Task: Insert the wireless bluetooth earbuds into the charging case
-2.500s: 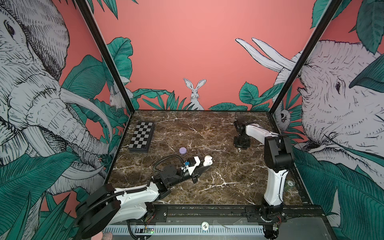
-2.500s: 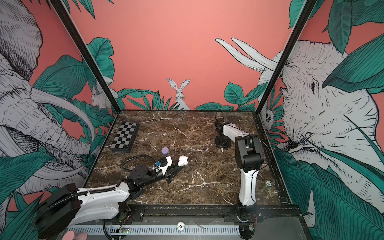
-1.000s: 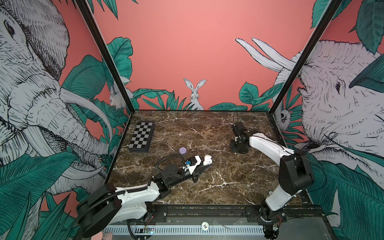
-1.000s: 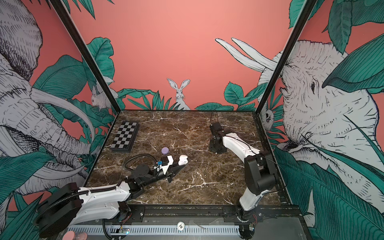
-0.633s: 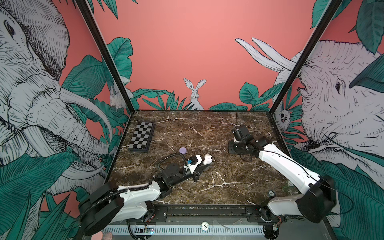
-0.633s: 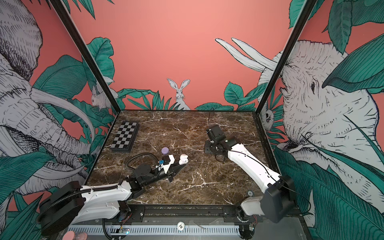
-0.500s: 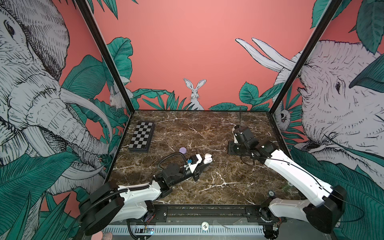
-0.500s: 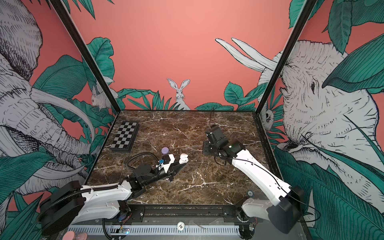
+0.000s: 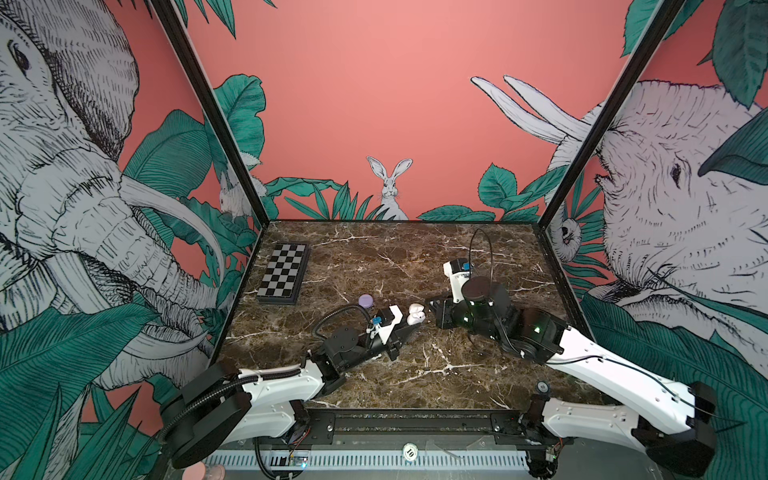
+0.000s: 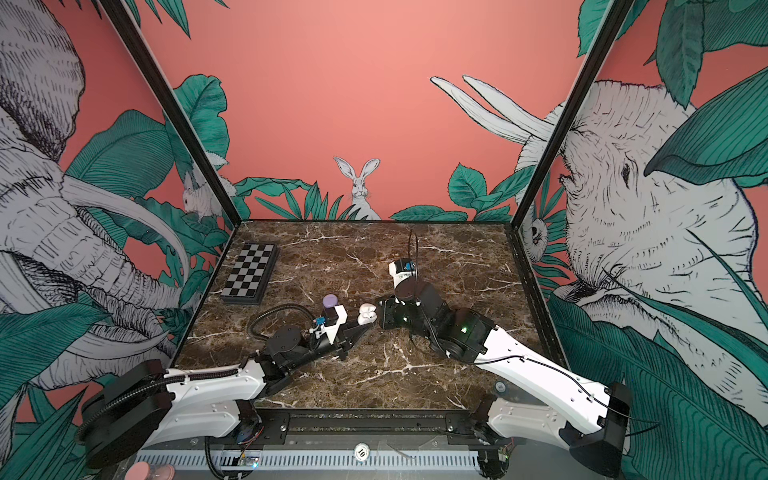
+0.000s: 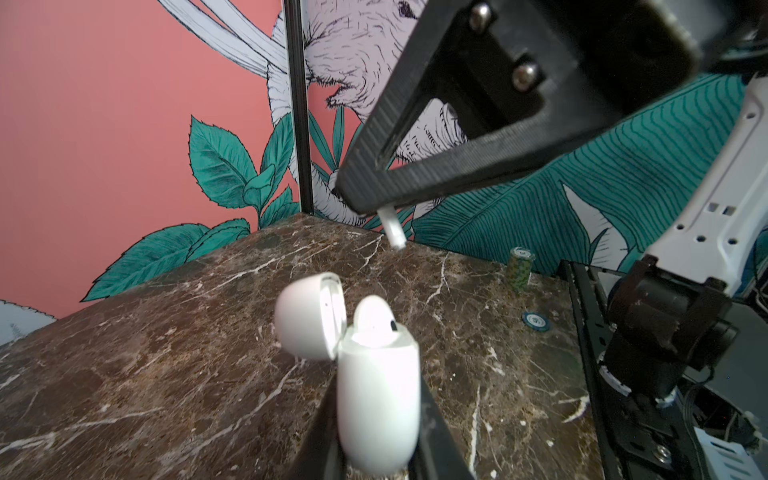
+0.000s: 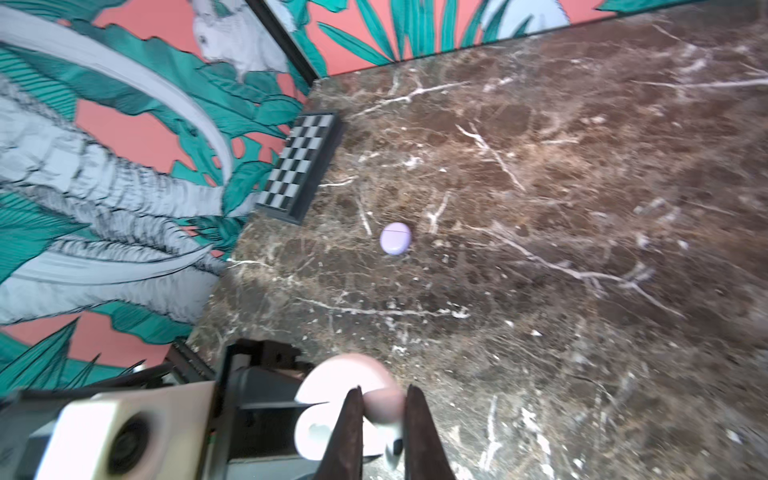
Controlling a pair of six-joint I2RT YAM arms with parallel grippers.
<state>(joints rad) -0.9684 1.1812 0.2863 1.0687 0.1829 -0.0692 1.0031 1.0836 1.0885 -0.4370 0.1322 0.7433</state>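
Right jaws pinch a white earbud (image 11: pixel 392 227) — only its stem tip pokes out, the head blurred — close by the open charging case (image 11: pixel 376 395) clamped in the left jaws, a second earbud (image 11: pixel 374 318) seated inside; closed lilac case (image 12: pixel 395 237) apart on the desk (image 9: pixel 415 249)

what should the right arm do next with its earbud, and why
Probably ease the right gripper over and down toward the white case: it pinches the loose earbud stem-down, not yet over the opening, while the left gripper holds the case upright with a seated earbud inside.
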